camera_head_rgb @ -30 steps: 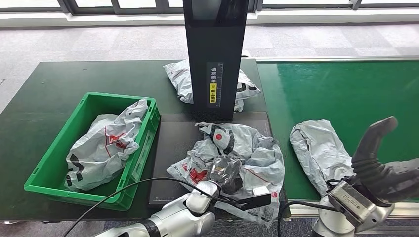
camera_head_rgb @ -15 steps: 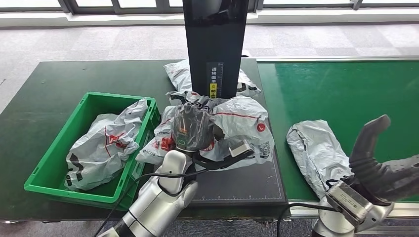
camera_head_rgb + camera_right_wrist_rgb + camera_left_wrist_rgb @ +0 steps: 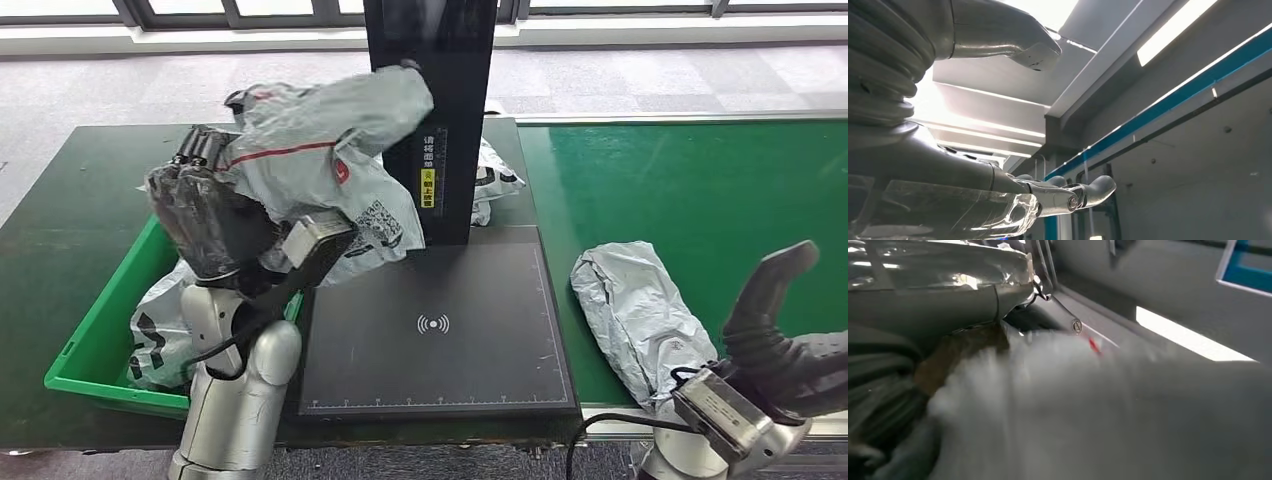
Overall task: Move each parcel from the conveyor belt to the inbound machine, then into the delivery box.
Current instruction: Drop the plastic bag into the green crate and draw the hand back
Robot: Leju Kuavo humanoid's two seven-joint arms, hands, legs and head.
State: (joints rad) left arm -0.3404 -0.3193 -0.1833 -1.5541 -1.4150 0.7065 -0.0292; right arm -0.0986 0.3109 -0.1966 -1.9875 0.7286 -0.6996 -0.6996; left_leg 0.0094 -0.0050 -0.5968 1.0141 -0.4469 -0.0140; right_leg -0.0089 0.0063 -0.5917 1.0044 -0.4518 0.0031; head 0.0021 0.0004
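Note:
My left hand (image 3: 215, 228) holds a grey plastic parcel (image 3: 325, 150) lifted in the air over the right end of the green delivery box (image 3: 85, 345). In the left wrist view the held parcel (image 3: 1108, 410) is a white blur against my hand (image 3: 883, 390). Another grey parcel (image 3: 160, 325) lies inside the box. The black inbound machine's flat scan pad (image 3: 435, 325) is bare. On the green conveyor belt (image 3: 690, 180) lies one more grey parcel (image 3: 638, 310). My right hand (image 3: 775, 335) is low at the belt's near edge, palm up, fingers apart, holding nothing; in the right wrist view it (image 3: 998, 120) points at the ceiling.
The machine's black post (image 3: 432, 110) stands behind the pad, close to the lifted parcel. A further grey parcel (image 3: 495, 175) lies on the dark table behind the post. Dark table surface (image 3: 90, 190) extends left of the box.
My left hand has carried the parcel up off the scan pad and leftward to above the box. The pad now lies bare. My right hand has barely moved.

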